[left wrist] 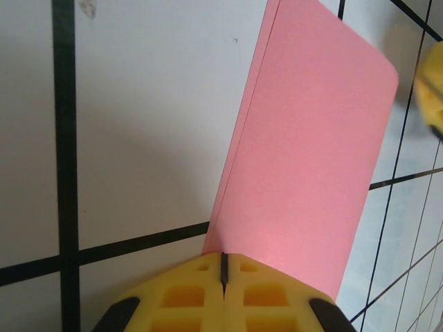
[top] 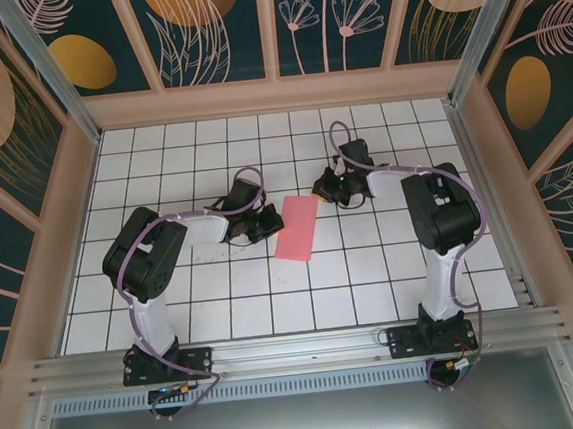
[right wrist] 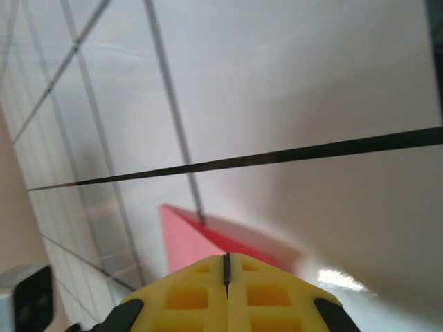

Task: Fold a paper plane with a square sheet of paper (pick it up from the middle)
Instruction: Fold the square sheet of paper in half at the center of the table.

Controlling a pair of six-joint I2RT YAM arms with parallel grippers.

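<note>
Left wrist view is showing your left gripper (left wrist: 223, 266) closed tight against the folded sheet of paper (left wrist: 311, 159), right gripper (right wrist: 226, 266) closed too, so sliding is risking a skewed crease.

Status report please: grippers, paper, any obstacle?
Left gripper shut, tips at paper edge. Right gripper shut, beside it. Paper folded in half, one edge raised off table. No obstacle seen.
</note>
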